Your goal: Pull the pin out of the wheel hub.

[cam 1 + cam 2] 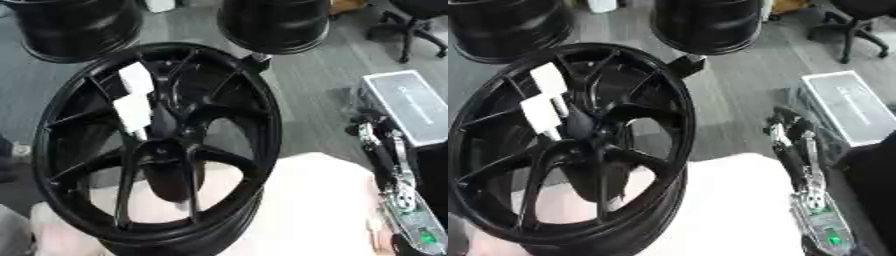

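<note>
A black wheel hub rests on a white table; the right hand hangs beside it, fingers straight and empty

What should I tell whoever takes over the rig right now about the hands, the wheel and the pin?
Right hand: moving at the right edge, fingers up and relaxed, holding nothing, apart from the wheel. Left hand: not in view.
Black spoked wheel: stands tilted on the white table, its face towards the camera. Two white block-headed pins stand up from it, near the hub.
Both pins are still in the wheel.
Done: nothing visible; no hand is on the wheel.
Left: grasp the pin at the hub and pull it out.
</note>
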{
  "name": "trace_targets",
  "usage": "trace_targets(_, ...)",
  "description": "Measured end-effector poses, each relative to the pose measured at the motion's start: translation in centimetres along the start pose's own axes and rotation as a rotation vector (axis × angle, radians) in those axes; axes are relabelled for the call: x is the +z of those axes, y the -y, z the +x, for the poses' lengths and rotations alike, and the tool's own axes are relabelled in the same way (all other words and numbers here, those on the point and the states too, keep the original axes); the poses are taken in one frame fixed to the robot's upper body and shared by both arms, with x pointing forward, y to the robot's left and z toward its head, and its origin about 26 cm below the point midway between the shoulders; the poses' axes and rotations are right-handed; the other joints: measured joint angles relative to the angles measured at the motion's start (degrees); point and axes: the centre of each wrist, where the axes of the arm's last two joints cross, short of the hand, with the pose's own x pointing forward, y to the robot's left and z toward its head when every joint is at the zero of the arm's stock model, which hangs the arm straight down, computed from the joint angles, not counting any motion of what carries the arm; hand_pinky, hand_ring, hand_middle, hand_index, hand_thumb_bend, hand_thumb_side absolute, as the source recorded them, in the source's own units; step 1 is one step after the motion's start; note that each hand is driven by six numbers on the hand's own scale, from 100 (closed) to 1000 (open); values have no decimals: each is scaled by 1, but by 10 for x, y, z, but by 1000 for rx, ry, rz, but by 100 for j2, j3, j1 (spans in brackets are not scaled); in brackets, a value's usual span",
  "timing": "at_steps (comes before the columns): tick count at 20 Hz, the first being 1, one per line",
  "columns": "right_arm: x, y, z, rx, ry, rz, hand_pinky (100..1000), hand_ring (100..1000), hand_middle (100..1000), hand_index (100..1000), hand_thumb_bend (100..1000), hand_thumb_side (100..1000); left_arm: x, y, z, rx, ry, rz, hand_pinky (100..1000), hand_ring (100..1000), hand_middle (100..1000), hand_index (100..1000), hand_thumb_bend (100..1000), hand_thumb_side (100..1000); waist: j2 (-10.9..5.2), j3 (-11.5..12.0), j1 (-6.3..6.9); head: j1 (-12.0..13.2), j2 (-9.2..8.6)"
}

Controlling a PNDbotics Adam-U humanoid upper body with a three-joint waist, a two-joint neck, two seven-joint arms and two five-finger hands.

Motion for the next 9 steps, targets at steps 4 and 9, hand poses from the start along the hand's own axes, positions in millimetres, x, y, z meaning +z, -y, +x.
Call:
trace_targets(4,0,-4,0,-8,-7,34,677,579,584,763,100,600,0,1,0,0,1,-5,662,658,573,750,343,803,1,1,24,96,1)
trace_targets(9,-2,-5,1,-10,-2,49,677,578,582,764,100,587,0,2,0,2,5,-7,663,660,574,751,344,801,0,17,41,162,2)
